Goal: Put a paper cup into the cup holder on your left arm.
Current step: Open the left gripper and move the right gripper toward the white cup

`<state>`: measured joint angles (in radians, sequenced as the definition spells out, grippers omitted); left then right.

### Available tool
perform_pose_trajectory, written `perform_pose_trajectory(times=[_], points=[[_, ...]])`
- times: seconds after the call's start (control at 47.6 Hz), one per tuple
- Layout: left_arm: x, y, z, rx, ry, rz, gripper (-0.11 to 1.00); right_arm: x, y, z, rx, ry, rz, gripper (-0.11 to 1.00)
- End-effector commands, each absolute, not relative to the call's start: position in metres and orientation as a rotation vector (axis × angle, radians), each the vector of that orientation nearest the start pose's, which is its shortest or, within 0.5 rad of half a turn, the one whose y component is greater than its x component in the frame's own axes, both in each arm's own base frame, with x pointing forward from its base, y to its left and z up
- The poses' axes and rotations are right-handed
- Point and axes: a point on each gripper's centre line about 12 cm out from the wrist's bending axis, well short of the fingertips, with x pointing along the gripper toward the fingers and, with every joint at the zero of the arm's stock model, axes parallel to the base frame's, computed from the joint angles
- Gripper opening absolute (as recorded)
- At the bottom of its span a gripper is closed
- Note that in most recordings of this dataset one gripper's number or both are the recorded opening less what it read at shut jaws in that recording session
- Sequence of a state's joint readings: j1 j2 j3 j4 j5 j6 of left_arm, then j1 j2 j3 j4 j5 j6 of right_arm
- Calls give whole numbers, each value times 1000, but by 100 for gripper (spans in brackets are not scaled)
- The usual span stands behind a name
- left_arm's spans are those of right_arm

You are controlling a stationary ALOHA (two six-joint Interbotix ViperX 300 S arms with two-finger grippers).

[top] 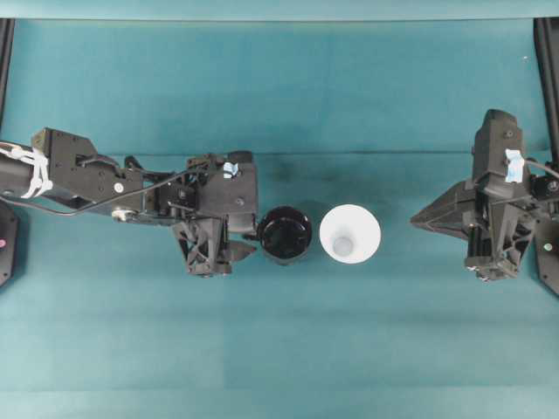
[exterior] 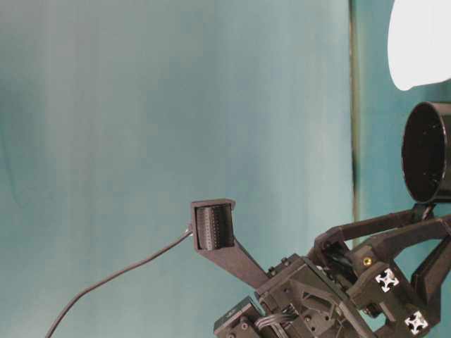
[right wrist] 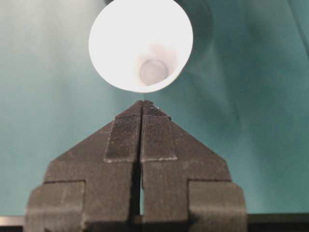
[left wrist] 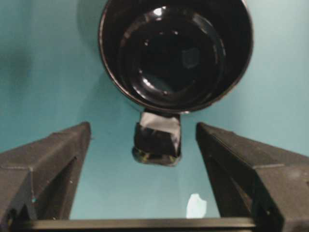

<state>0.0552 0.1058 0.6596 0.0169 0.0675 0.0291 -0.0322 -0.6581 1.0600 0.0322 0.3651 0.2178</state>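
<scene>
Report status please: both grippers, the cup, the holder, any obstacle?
Left gripper open, holder's tab between its fingers, ungripped. Right gripper shut, empty. Paper cup upright beside cup holder, not inside. Nothing blocking.

Robotics lab bench, not a home or shop. Flat teal-covered desk (top: 279, 349) fills every view, with a plain teal backdrop behind it at table level. Two black jointed robot arms, left one (top: 131, 188) and right one (top: 498, 196), sit at mid-left and mid-right of the overhead frame, cabled and tie-wrapped.
</scene>
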Motion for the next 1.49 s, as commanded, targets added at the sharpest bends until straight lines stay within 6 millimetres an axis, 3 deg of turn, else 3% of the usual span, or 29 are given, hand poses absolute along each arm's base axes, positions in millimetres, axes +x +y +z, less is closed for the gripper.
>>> perform_pose_trajectory(times=[0.0, 0.273, 0.399, 0.504, 0.714, 0.798, 1.072, 1.471], points=[[391, 21, 130, 26, 811, 31, 92, 227, -8, 206, 263, 744, -124, -4], [388, 22, 137, 26, 805, 33, 92, 235, -20, 203, 283, 762, -176, -1], [384, 21, 146, 26, 799, 33, 92, 245, -30, 202, 295, 777, -209, 8], [377, 21, 150, 26, 806, 34, 92, 254, -34, 198, 297, 803, -224, 26], [364, 18, 150, 20, 821, 32, 92, 278, -40, 187, 291, 888, -235, 84], [359, 17, 148, 19, 834, 31, 92, 287, -42, 183, 282, 910, -237, 98], [347, 12, 150, 20, 838, 20, 92, 307, -41, 167, 276, 965, -230, 96], [338, 8, 147, 24, 852, 9, 92, 319, -41, 152, 277, 1016, -231, 96]])
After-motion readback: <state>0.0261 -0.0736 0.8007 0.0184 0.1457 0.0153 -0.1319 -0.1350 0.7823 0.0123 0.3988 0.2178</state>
